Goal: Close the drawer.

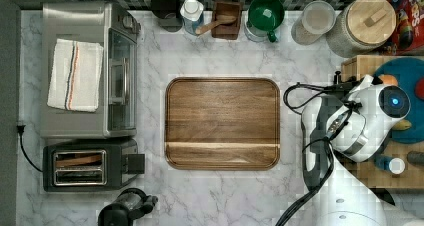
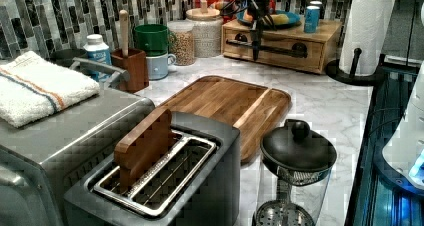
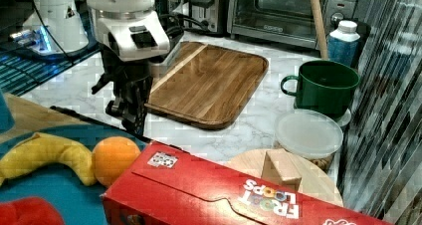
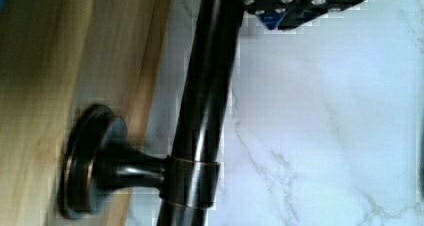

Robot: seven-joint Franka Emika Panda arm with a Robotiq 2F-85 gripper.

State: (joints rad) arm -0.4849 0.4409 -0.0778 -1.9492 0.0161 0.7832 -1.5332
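Drawer [image 2: 272, 48] sat in pale wooden box [image 2: 320, 36] at bench's far corner in left view. Gripper [image 2: 256, 45] hung at dark bar handle [image 4: 205, 116]; we could not tell finger state. Risk we judged: off-centre push slipping off handle, or skewing drawer until it jammed, shoving box and fruit plate [image 3: 30, 185].

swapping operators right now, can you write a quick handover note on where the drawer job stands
Gripper: at the dark bar handle on the front of the drawer; I cannot tell whether it grips the bar.
Drawer: in the pale wooden box unit at the back of the counter in the left view, beside the paper towel roll.
Done: the arm has reached the handle, and the drawer front looks about flush with the box.
Left: confirm it is fully shut, push if needed, then back away.
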